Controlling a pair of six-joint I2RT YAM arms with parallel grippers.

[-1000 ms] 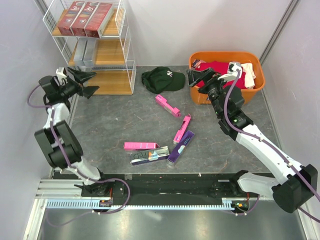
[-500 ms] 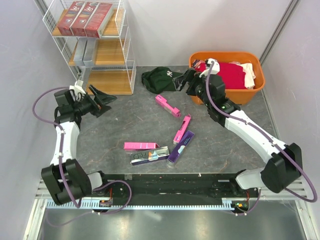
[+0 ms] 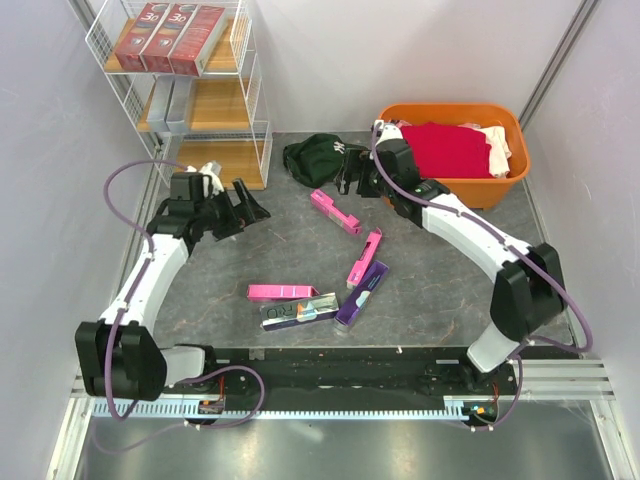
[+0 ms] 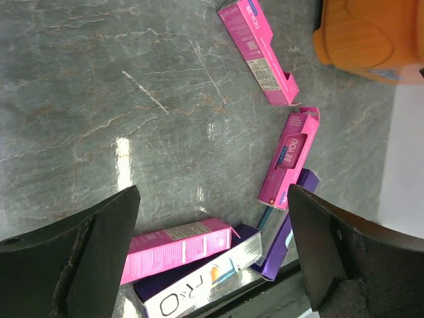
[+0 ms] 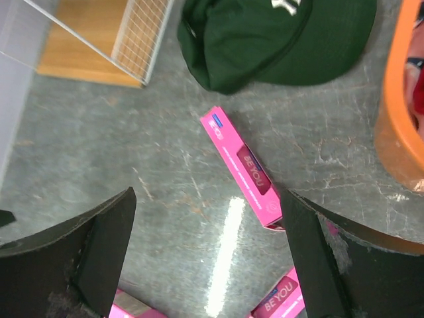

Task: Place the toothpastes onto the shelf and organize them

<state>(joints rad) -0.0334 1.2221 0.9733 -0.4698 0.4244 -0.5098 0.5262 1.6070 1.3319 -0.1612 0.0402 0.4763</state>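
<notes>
Left tool point(image 3: 247, 202): jaws spread wide, empty, just in front of the shelf point(image 3: 220, 105).
Right tool point(image 3: 352, 178): jaws spread wide, empty, near the far pink box point(image 3: 335, 210).
Loose toothpastes point(image 3: 283, 292): five, mid-counter point(image 3: 200, 270).
Shelved: red boxes point(image 3: 168, 38) on top, silver boxes point(image 3: 172, 100) on the middle board.

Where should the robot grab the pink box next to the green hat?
Pinch the pink box across its two long sides, near the middle, coming straight down from above. It lies flat, long and thin, with bare table on both sides.
</notes>
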